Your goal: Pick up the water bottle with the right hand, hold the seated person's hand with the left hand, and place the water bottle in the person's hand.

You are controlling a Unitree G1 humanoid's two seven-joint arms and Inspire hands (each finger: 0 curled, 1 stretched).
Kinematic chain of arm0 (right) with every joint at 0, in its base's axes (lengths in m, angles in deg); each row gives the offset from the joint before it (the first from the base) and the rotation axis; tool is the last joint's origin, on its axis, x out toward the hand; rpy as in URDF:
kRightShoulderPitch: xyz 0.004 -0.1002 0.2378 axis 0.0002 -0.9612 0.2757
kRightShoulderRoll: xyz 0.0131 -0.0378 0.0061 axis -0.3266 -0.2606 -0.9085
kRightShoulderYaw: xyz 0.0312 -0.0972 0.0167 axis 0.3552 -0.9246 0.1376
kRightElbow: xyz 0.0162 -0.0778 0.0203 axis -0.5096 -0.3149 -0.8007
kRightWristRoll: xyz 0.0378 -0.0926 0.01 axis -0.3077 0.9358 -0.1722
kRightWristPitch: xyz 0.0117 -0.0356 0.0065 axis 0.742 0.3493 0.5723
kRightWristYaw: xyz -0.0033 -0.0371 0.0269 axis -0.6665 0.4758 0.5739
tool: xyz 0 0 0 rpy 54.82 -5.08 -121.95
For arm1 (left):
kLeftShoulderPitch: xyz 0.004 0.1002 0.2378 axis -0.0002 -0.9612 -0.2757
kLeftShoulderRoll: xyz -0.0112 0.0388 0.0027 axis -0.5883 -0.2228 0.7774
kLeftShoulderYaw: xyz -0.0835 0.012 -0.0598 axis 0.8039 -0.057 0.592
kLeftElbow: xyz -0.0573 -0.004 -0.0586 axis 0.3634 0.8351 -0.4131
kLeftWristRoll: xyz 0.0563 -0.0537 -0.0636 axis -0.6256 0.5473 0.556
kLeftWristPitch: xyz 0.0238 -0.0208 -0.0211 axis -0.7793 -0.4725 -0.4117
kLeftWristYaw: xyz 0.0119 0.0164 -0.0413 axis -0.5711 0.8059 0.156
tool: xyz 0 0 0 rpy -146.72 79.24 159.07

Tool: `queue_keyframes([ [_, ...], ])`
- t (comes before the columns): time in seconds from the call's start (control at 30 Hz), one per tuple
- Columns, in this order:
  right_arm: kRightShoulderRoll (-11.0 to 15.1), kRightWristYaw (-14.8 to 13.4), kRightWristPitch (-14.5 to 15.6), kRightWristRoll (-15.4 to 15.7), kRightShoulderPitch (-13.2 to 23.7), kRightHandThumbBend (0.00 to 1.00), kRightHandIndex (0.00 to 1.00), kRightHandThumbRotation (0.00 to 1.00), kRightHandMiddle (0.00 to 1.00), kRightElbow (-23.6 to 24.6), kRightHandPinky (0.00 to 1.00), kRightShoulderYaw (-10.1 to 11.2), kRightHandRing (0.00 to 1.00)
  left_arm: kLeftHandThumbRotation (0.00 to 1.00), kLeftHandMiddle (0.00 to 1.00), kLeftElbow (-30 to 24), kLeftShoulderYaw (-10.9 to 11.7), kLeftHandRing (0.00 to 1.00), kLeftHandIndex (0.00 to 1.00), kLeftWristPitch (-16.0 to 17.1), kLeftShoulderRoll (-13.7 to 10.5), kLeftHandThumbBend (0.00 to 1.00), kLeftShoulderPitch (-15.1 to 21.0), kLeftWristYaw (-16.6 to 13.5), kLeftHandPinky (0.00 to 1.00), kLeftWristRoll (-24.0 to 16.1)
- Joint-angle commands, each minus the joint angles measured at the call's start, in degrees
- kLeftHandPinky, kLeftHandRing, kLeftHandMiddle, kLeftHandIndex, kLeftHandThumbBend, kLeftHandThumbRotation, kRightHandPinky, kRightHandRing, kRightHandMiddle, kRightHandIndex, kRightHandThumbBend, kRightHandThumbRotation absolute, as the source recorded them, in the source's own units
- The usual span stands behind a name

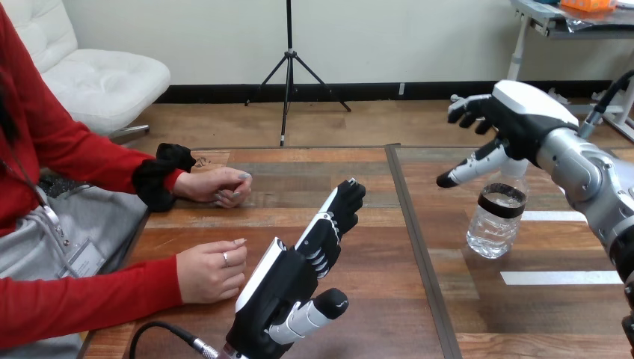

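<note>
A clear water bottle (496, 218) with a black band round its upper part stands upright on the table's right half. My right hand (502, 120) hovers just above and behind its top, open, fingers pointing left and thumb angled down beside the bottle's neck, not gripping it. My left hand (299, 265) reaches forward over the middle of the table, open, with straight fingers and the thumb out to the right. The person's near hand (211, 269) rests loosely closed on the table just left of my left hand, a small gap apart. The person's far hand (213, 185) lies farther back.
The wooden table (374, 314) has a dark seam (407, 224) running front to back between my two hands. Two white tape strips (557, 277) lie on the right half near the bottle. The person sits at the left side.
</note>
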Motion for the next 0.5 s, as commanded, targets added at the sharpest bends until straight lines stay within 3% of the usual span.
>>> queue_keyframes([
  [0.0, 1.67, -1.99, -0.86, -1.50, -0.67, 1.00, 0.79, 0.32, 0.78, 2.90, 0.63, 1.93, 0.74, 0.79, 1.00, -1.66, 0.68, 1.00, 1.00, -0.10, 0.12, 1.00, 3.10, 0.03, 1.00, 0.53],
  [0.2, 1.74, -2.91, -1.85, -3.24, -1.99, 1.00, 0.82, 0.41, 0.77, 3.03, 0.60, 3.45, 0.71, 0.79, 1.00, -1.64, 0.76, 1.00, 1.00, -0.37, 0.04, 1.00, 3.25, 0.01, 1.00, 0.54],
  [0.47, 1.53, -5.23, -3.04, -5.42, -4.28, 1.00, 0.85, 0.49, 0.81, 4.23, 0.62, 5.49, 0.75, 0.79, 1.00, -1.42, 0.95, 1.00, 1.00, -0.57, -0.24, 1.00, 3.53, 0.35, 1.00, 0.74],
])
